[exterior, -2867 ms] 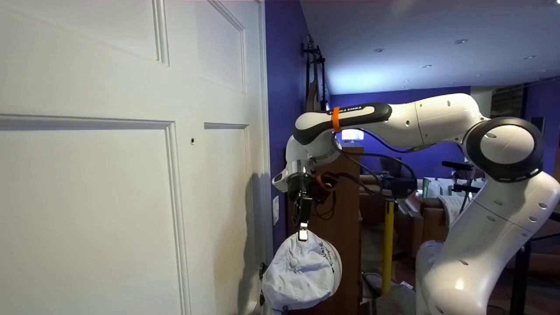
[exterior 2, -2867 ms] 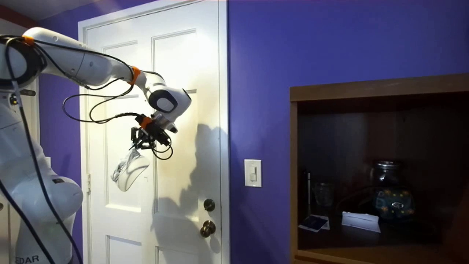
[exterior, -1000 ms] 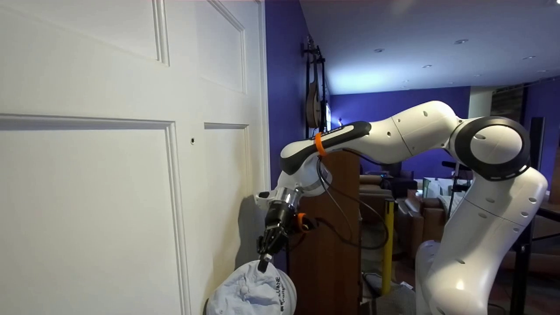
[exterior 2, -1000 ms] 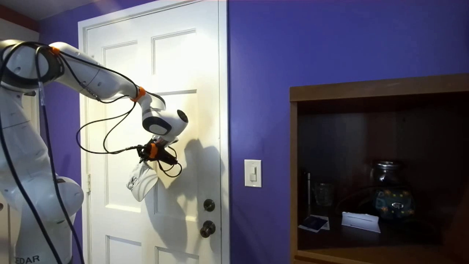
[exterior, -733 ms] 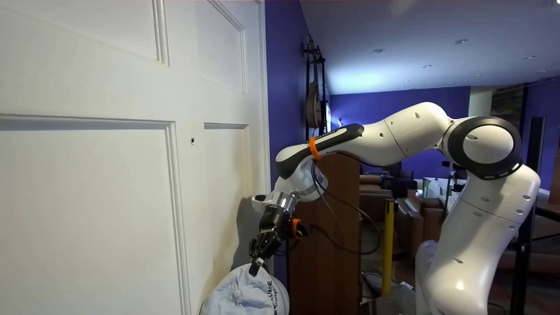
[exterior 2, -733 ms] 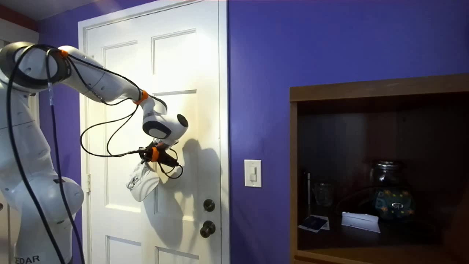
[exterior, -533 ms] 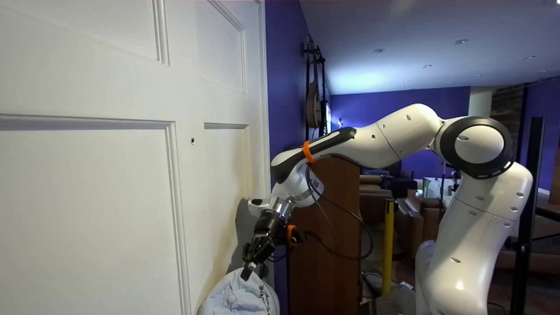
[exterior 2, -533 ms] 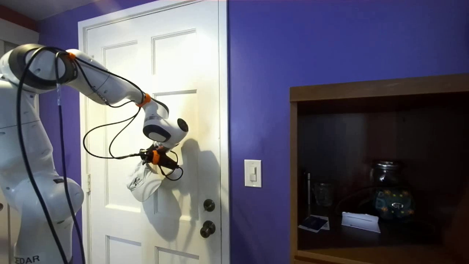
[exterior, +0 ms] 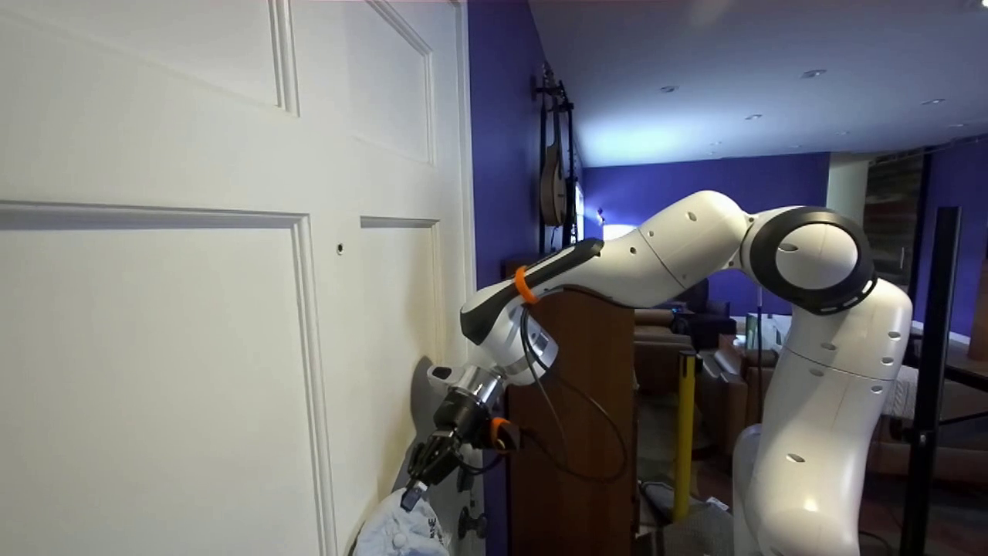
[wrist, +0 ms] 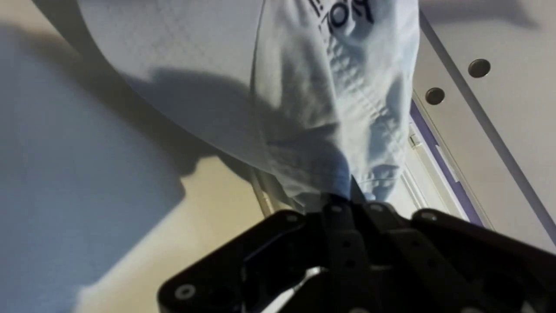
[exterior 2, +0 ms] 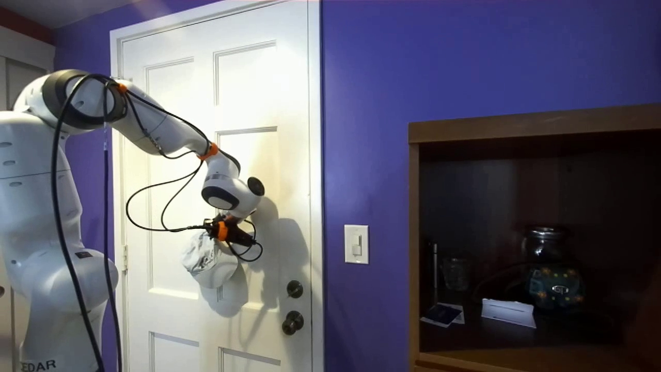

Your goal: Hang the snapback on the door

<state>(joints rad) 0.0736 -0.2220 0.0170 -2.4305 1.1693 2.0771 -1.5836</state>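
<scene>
The snapback (exterior: 403, 534), a pale grey-white cap with dark lettering, hangs from my gripper (exterior: 414, 496) close to the white panelled door (exterior: 154, 371). In an exterior view the cap (exterior 2: 206, 263) hangs over the middle of the door (exterior 2: 245, 82), left of the knob (exterior 2: 293, 323), its shadow close beside it. I cannot tell whether it touches the door. In the wrist view my gripper (wrist: 349, 195) is shut on the cap's edge, with crown and brim (wrist: 330, 95) spreading beyond the fingers. The cap's lower part is cut off in an exterior view.
A dark brown wooden cabinet (exterior 2: 532, 121) with a jar (exterior 2: 546, 248) and small items stands right of the door. A light switch (exterior 2: 356, 244) is on the purple wall. A deadbolt (exterior 2: 295, 289) sits above the knob. A yellow post (exterior: 685, 440) stands behind the arm.
The arm has moved in toward the door and lower, carrying the cap with it. The cap has turned so its brim faces more along the door. The grip stays shut.
</scene>
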